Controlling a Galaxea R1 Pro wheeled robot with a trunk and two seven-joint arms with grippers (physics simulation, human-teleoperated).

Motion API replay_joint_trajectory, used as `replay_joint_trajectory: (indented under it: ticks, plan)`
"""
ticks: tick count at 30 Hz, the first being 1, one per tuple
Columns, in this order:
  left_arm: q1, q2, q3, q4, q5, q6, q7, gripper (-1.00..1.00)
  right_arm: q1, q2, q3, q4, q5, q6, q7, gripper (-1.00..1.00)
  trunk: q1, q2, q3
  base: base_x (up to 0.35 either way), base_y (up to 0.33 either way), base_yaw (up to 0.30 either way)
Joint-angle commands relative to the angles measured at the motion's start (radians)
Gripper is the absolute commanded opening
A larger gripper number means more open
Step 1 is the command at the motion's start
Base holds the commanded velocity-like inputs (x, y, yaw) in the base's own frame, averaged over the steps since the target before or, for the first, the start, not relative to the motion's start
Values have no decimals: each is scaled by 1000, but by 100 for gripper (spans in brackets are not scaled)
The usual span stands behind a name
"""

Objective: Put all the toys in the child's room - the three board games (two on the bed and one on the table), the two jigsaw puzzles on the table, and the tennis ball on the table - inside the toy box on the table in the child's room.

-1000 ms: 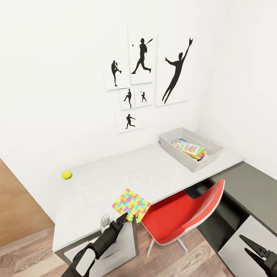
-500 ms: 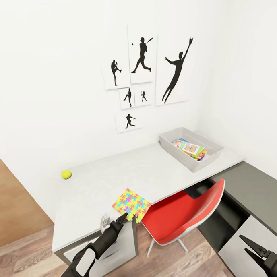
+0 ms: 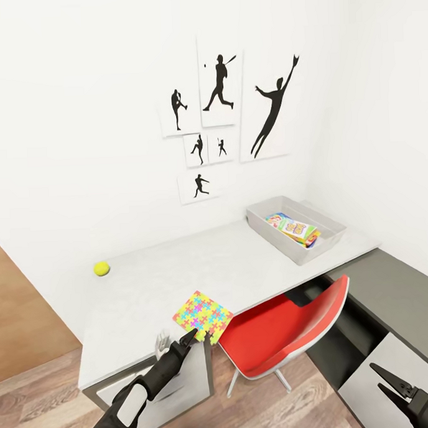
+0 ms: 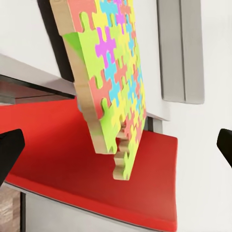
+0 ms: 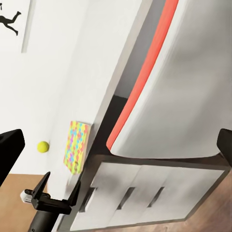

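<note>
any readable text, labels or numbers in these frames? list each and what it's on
No readable text.
Board game in the toy box: colourful print with letter-like shapes, too small and blurred to read.
Jigsaw puzzle at the table's front edge: coloured pieces, no lettering.
Wall posters: black player silhouettes, no words.
Tennis ball: no visible mark.
</note>
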Motion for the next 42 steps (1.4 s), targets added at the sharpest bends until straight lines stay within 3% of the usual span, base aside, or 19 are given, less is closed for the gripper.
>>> replay_joint_trajectory:
  ticks: [1,30,42]
  plan:
    - [-1,-1,4,0,4,9,-3,100,0,0,-1,-1,-4,6,0,100,4,-8,-4,0,0,0]
    - [-1,-3,1,0,3,8,-3,100,0,0,-1,-1,-4,6,0,100,115,-211,-95,0,0,0]
    - [-1,-10,1,-3,-6,3,3,100,0,0,-1,0,-4,6,0,100,115,-211,-95,0,0,0]
